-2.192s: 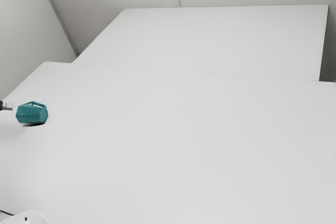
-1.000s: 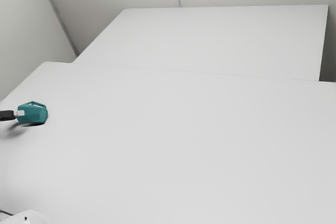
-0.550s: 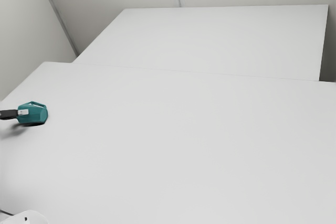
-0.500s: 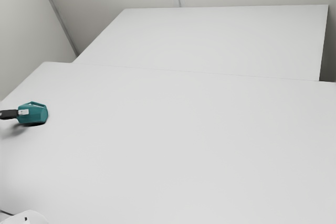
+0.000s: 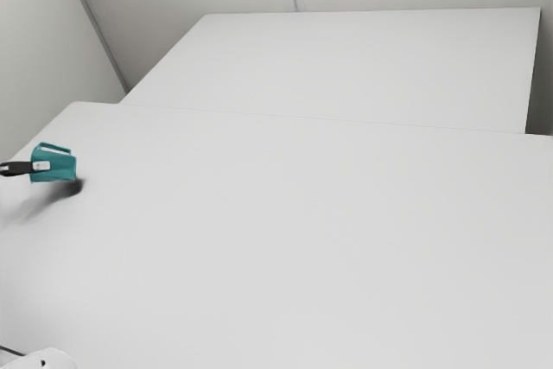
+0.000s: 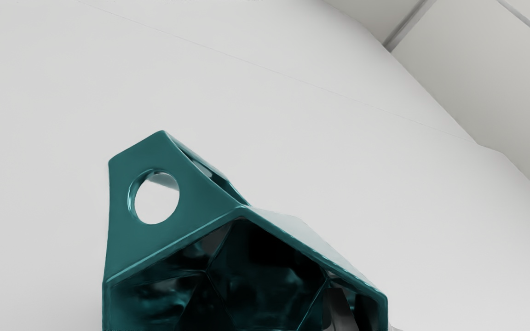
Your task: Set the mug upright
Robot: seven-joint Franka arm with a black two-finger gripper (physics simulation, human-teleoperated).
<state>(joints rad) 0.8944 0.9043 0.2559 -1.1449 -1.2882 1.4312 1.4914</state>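
Vs. the earlier frame, the mug (image 5: 62, 169) is rising off the tabletop (image 5: 302, 213) w/ the pincer (image 5: 41, 165). Ext. view: both are hanging near the left edge, approx. mid-height; the mug is lying sideways in the air, handle up, base facing the exterior view's right, w/ a dark shadow (image 5: 75, 187) falling just below. A white rounded part (image 5: 45, 359) is showing lower left. Wrist view: the pincer is clamping the mug's wall, w/ 1 dark finger (image 6: 341, 312) reaching inside; the opening is facing the cam.
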